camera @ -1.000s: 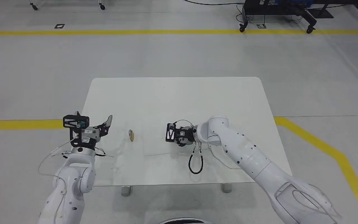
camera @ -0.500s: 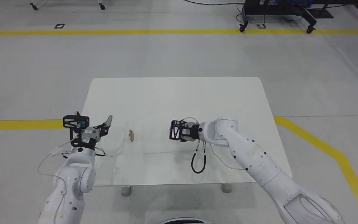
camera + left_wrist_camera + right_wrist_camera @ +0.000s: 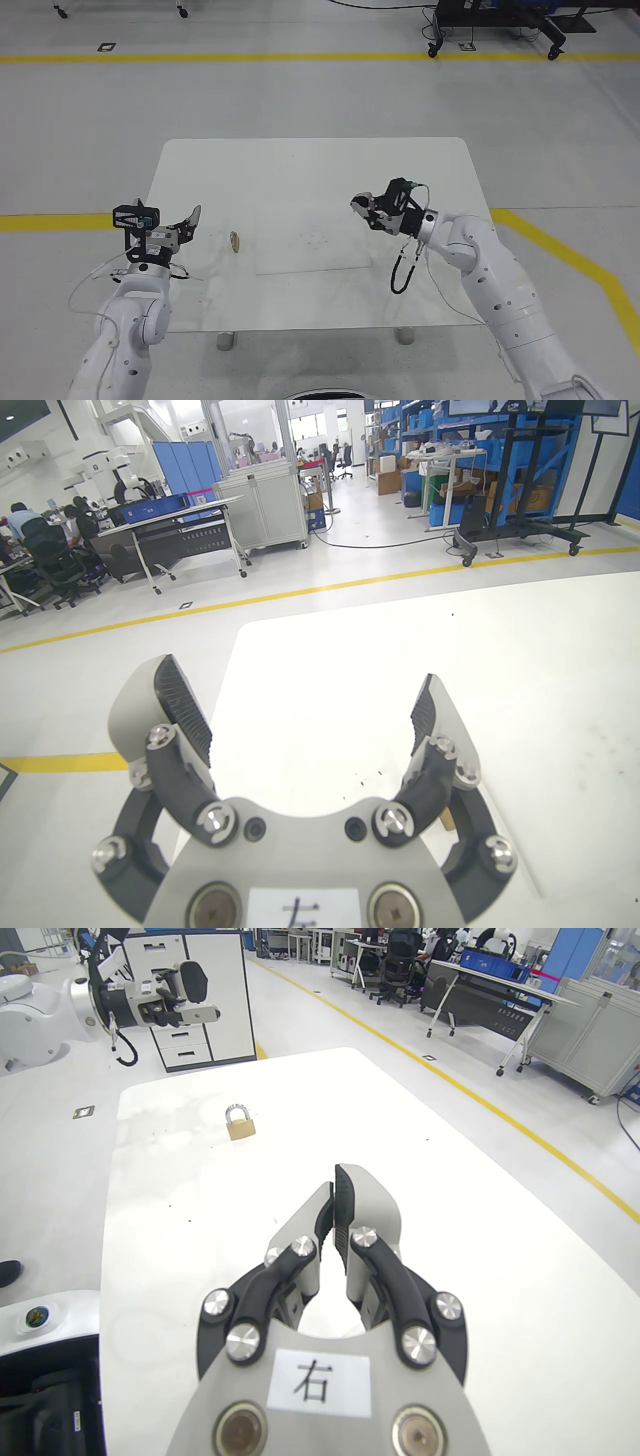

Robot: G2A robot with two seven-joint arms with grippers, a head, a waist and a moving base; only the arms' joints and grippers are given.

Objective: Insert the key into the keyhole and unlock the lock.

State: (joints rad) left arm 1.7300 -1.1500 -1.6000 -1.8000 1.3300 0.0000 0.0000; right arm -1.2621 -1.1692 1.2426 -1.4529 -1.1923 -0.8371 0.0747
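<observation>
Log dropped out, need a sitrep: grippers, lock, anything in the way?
Left gripper open, empty, at left edge of table. Right gripper shut above table, right side. Padlock on table between them, untouched. Nothing blocking it.

The left arm is bent at the elbow, and the left gripper (image 3: 297, 685) points ahead with its two fingers spread wide apart. The right arm is bent too, and the right gripper (image 3: 334, 1188) has its fingers pressed tight together.

A white table (image 3: 300, 160) with rounded corners bears a small brass padlock (image 3: 234, 241) toward its left end.
</observation>
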